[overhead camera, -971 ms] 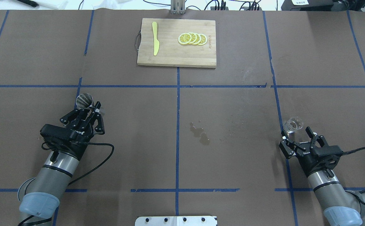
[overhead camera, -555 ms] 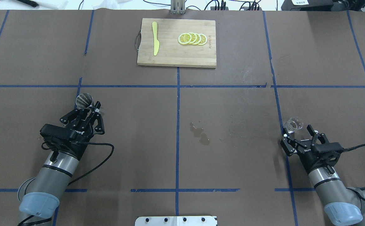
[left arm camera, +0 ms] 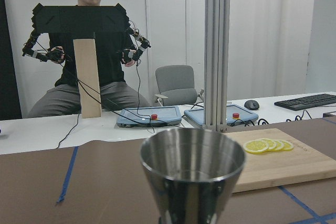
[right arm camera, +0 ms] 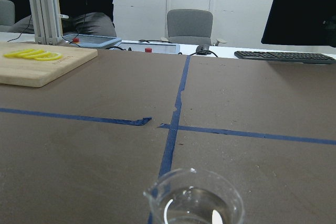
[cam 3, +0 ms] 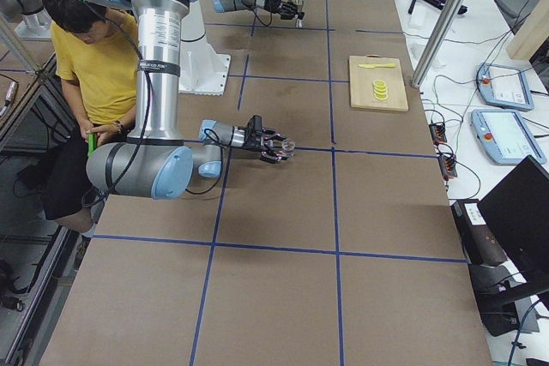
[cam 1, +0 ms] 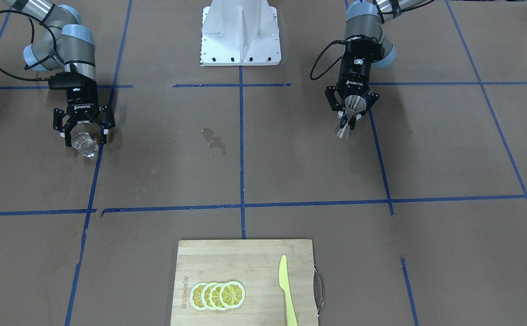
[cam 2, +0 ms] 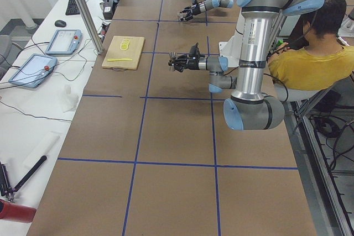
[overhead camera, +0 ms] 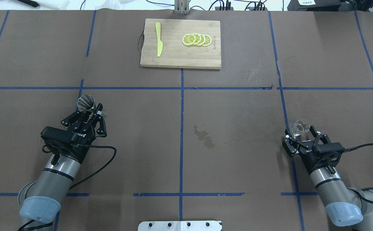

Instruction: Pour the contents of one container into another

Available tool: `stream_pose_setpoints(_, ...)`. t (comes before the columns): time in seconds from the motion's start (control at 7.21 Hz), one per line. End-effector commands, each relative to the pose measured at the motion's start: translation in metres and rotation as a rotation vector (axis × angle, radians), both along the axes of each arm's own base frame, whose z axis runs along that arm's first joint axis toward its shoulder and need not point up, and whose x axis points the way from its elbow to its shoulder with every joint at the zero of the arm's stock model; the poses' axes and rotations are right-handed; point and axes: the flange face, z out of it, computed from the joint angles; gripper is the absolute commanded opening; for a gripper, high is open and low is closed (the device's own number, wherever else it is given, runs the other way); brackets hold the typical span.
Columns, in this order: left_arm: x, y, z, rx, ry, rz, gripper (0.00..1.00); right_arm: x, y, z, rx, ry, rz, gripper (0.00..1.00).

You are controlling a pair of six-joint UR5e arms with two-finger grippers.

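The jigger [overhead camera: 86,102] is held fast by the left gripper [overhead camera: 93,111], fingers closed about its waist, well to the robot's side of the cutting board [overhead camera: 180,57] and out past the board's knife [overhead camera: 158,43] end. In the left wrist view its mouth [left arm camera: 192,153] is shown level and facing up, a receiver kept ready to be filled. Its foot is clear of the table.

Out past the board's other end, where the lemon slices [overhead camera: 196,39] lie, the glass cup [overhead camera: 300,127] stands upright on the table, again on the robot's side. It is straddled by the right gripper [overhead camera: 300,135], fingers spread wide with one on each side; no squeeze is seen yet. A low sideways approach is judged to be the reason, so that the cup can be tipped later.

A wet patch [overhead camera: 205,136] is noted on the robot's side of the board, roughly in line with the lemons.
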Motion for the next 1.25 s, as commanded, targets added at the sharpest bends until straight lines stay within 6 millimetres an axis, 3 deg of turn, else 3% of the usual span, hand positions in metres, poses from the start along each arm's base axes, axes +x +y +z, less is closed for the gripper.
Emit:
stream_pose_setpoints(0.0, -0.0001, -0.0001, 0.0, 0.0, 0.0, 0.0, 0.0, -0.0008, -0.002, -0.0004, -0.006, -0.002, -0.006, 0.95)
stream_pose_setpoints(0.83, -0.0006, -0.0008, 0.0, 0.0, 0.0, -0.002, 0.0, 0.0016, -0.0081, 0.0017, -0.022, -0.002, -0.017, 0.91)
stream_pose_setpoints(0.97, -0.0006, -0.0008, 0.0, 0.0, 0.0, -0.002, 0.0, 0.0016, -0.0082, 0.0017, -0.022, -0.002, -0.017, 0.81)
stream_pose_setpoints(1.11, -0.0006, -0.0008, 0.0, 0.0, 0.0, -0.002, 0.0, 0.0013, -0.008, 0.0019, -0.024, -0.002, -0.02, 0.6)
